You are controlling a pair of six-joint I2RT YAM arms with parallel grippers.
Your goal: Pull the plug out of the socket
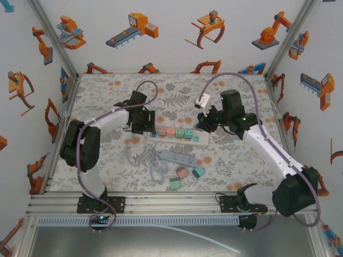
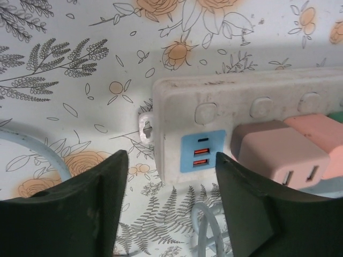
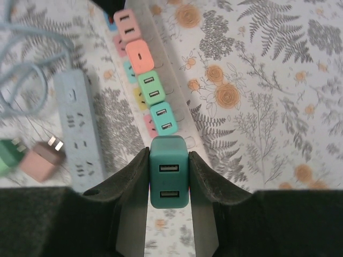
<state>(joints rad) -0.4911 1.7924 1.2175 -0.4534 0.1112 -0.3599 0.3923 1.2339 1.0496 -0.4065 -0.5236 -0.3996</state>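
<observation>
A white power strip, the socket point(image 1: 179, 138), lies across the middle of the table with a row of coloured plugs in it. My right gripper point(image 3: 169, 176) is shut on a dark teal plug point(image 3: 169, 179) in the air above the strip's right end, with both pads flat against its sides. Its prongs are no longer seated. In the top view the right gripper point(image 1: 205, 126) hangs over that end. My left gripper point(image 2: 171, 171) stands open just above the strip's left end point(image 2: 177, 123), near its blue USB panel point(image 2: 201, 152). It touches nothing.
Pink point(image 3: 127, 24), coral point(image 3: 140, 56), green point(image 3: 151, 87) and light teal point(image 3: 163, 119) plugs sit in the strip. A grey-blue power strip point(image 1: 178, 157) with a coiled cable point(image 1: 147, 160) lies nearer the arms. Loose plugs point(image 1: 182, 172) lie in front of it.
</observation>
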